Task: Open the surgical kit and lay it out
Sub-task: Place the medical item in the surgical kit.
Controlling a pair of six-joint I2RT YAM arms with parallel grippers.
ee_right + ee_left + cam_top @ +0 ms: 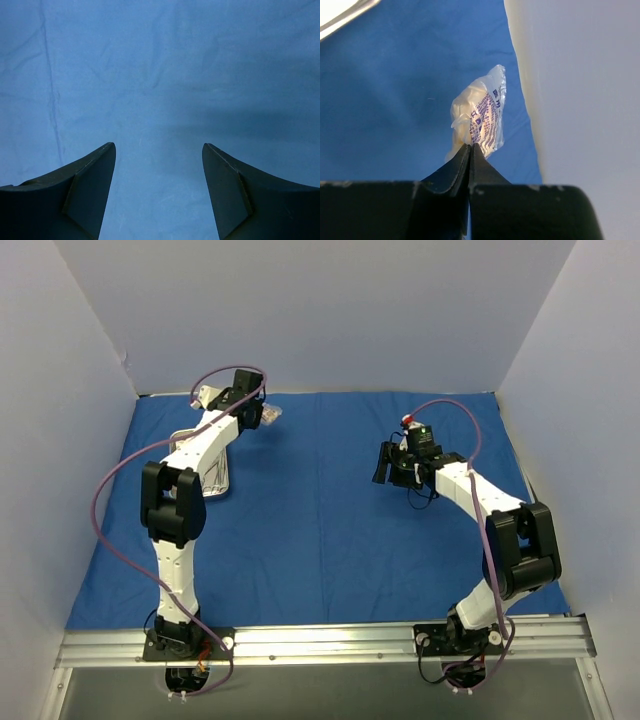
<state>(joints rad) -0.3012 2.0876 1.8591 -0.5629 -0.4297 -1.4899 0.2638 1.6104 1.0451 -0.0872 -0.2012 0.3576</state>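
Right gripper (159,146): jaws wide apart, empty, over creased blue cloth wrap (150,65). Shiny rectangular steel tray (218,480) far left. Further back, left gripper (471,145) pinched closed on near edge of crinkly clear packet (480,115), beside white wall (580,100).

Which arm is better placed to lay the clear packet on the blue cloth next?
Left. The left gripper is shut on the clear packet over the blue cloth; the right gripper is open, empty, over bare cloth.
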